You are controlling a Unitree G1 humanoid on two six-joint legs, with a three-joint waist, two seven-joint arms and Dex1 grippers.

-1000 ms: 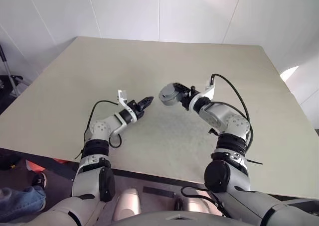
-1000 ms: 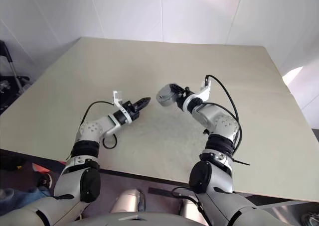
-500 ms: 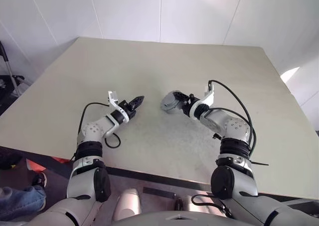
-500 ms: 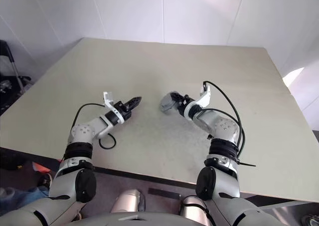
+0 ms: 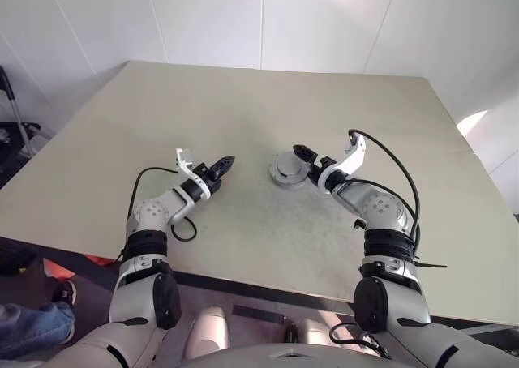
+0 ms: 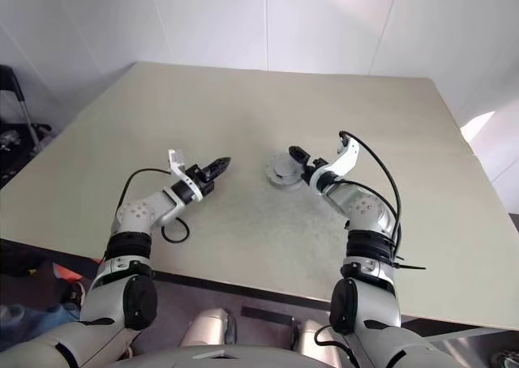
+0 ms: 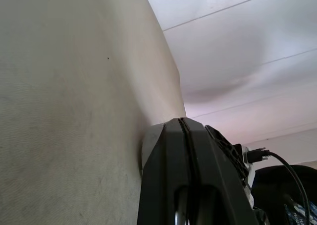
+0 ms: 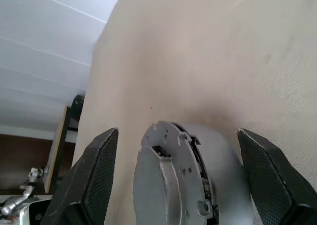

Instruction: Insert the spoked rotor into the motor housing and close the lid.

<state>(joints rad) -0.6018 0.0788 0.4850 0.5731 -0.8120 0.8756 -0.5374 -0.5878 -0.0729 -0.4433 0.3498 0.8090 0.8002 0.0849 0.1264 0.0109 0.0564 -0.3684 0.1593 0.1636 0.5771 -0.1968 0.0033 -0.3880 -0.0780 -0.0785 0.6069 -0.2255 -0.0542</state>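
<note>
The lid (image 5: 286, 169) is sitting closed on the motor housing, around the middle of the bench (image 5: 243, 109), looks assembled to me. Going left to right: the left pincer (image 5: 226, 162) is hanging off to the lid's left, fingers pressed together, empty, pointing across at it. The right pincer (image 5: 302, 153) is spread wide, straddling the lid from its right side, nearer of the two, arm reaching in low.

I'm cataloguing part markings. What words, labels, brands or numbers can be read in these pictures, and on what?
None can be read.
The lid, lying on the table: bare silver metal, no marking visible.
The left gripper and right gripper: plain black fingers, no label.
</note>
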